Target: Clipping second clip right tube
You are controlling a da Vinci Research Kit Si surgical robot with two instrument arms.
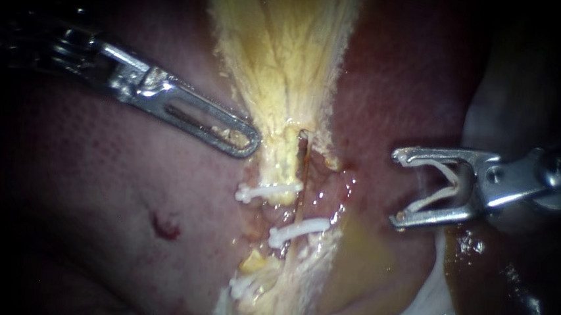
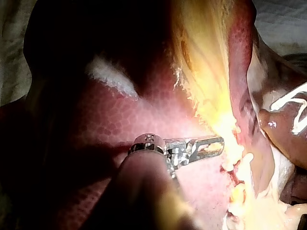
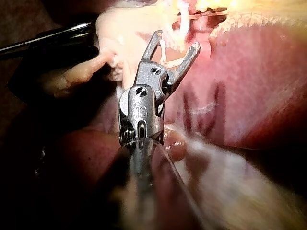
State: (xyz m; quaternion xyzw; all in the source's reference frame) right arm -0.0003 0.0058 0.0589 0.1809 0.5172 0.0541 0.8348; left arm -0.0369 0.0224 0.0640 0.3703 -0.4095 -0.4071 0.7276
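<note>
Right instrument (image 1: 396,187), entering from the right, with its jaws spread wide and gripping a white loaded clip (image 1: 450,187) from both sides. The clip is itself open in a V, its mouth turned toward the right tube (image 1: 303,179). This tube is the thin dark strand running down the middle of the field. It lies well apart from the jaw tips, on their open side, with bare red liver (image 1: 375,118) between. The jaws stand level with the stretch of the tube just above the white tube clip (image 1: 298,230) that already crosses it.

Just left of the right tube runs the paler left tube (image 1: 283,167), crossed by an upper clip (image 1: 268,191). A lower clip (image 1: 245,285) sits farther down, left of the right tube's line. Yellow tissue (image 1: 282,45) fans upward from the tops of both tubes.

Left instrument (image 1: 245,140), left of the right tube, with its slotted jaws together and holding nothing; the tip lies just beside the yellow tissue.

In the right wrist view, the right instrument (image 3: 177,40) shows the same spread jaws, with pale tissue ahead of them. In the left wrist view, the left instrument (image 2: 218,142) points its closed tip at the yellow tissue.
</note>
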